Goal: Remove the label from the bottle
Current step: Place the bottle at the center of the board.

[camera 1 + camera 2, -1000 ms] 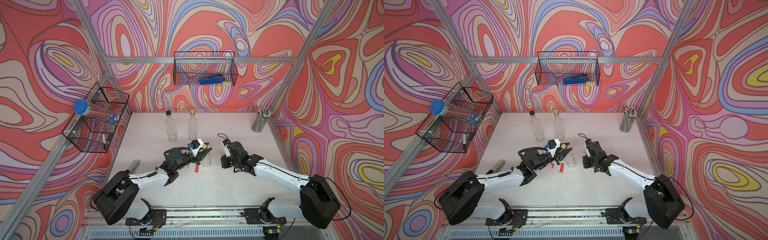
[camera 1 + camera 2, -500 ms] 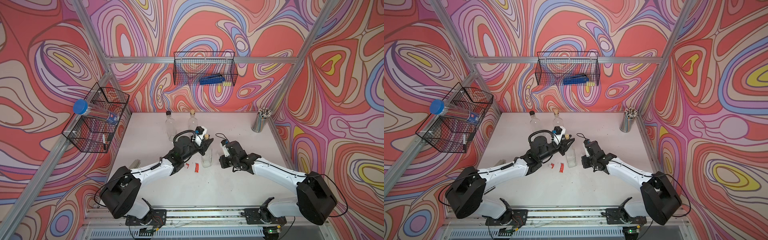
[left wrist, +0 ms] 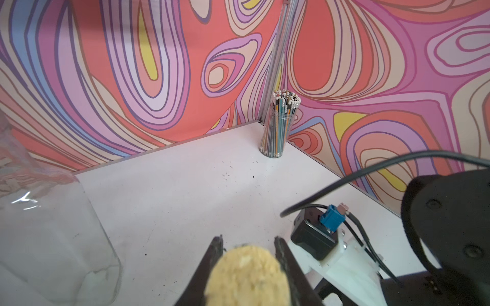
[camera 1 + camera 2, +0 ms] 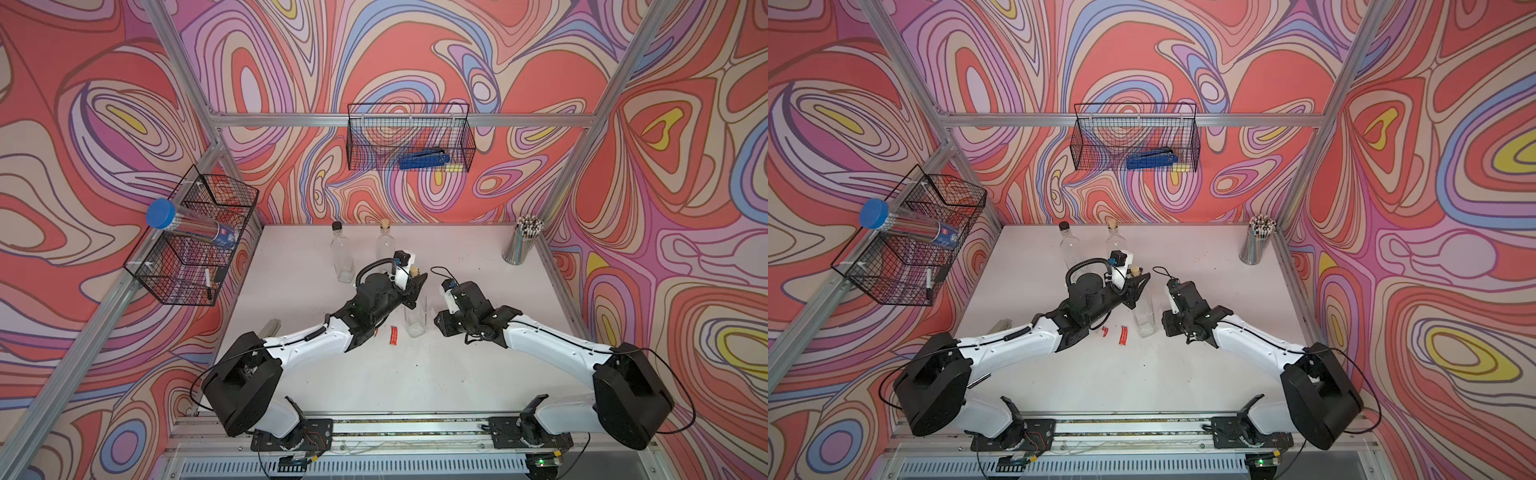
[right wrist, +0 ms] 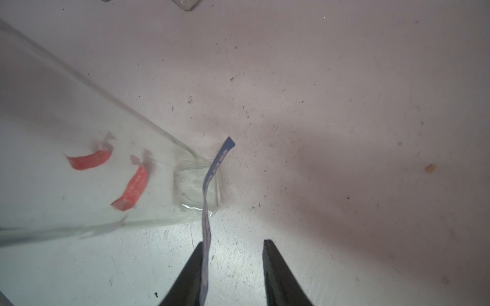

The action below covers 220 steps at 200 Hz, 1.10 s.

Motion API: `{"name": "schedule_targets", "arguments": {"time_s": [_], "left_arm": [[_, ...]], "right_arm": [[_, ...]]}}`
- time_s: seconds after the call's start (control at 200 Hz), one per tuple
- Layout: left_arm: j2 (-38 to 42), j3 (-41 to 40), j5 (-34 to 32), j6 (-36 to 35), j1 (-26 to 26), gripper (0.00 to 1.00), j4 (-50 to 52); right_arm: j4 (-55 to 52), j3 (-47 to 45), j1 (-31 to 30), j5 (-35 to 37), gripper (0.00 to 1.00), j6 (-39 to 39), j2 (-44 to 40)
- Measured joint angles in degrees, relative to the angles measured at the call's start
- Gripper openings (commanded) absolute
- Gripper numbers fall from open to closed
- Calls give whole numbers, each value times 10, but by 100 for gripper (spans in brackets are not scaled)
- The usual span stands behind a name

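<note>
a: where is the bottle, and what do your jaws have?

b: the bottle stands on its base near the middle of the table. your left gripper reaches in from 8 o'clock with its jaws closed on the cork. your right gripper sits at 3 o'clock of the bottle with its jaws apart, clamping nothing. a blue label strip clings to the inner face of one finger and curls out past the bottle's base. i can't tell if its far end touches the glass.

a: how will it all handle?

b: the bottle is clear glass, smooth-walled, with a squarish base and rounded corners. i judge it hard, slick and breakable, so don't let it tip. the cork is pale, rough and crumbly. it's a soft hold that may twist or pull out, so the neck just below would steady the bottle better. the strip is thin, limp and papery, and probably tacky on one side. it weighs next to nothing, so opening your jaws may not shed it. you may need to wipe it off on the table. two red strips lie curled on the white tabletop, and in a top view one red strip sits at 9 o'clock of the bottle's base. i see no label on the glass walls in view.
</note>
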<state>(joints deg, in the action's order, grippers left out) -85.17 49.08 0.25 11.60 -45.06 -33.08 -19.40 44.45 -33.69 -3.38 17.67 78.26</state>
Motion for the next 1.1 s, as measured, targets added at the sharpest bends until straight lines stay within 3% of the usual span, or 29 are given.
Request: {"name": "schedule_targets", "arguments": {"time_s": [0.396, 1.102], "left_arm": [[-20, 45, -108, -4, -15, 0, 51], [-202, 202, -211, -94, -4, 0, -32]], "right_arm": [[-9, 6, 0, 11, 64, -3, 2], [-8, -5, 0, 21, 65, 0, -12]]}}
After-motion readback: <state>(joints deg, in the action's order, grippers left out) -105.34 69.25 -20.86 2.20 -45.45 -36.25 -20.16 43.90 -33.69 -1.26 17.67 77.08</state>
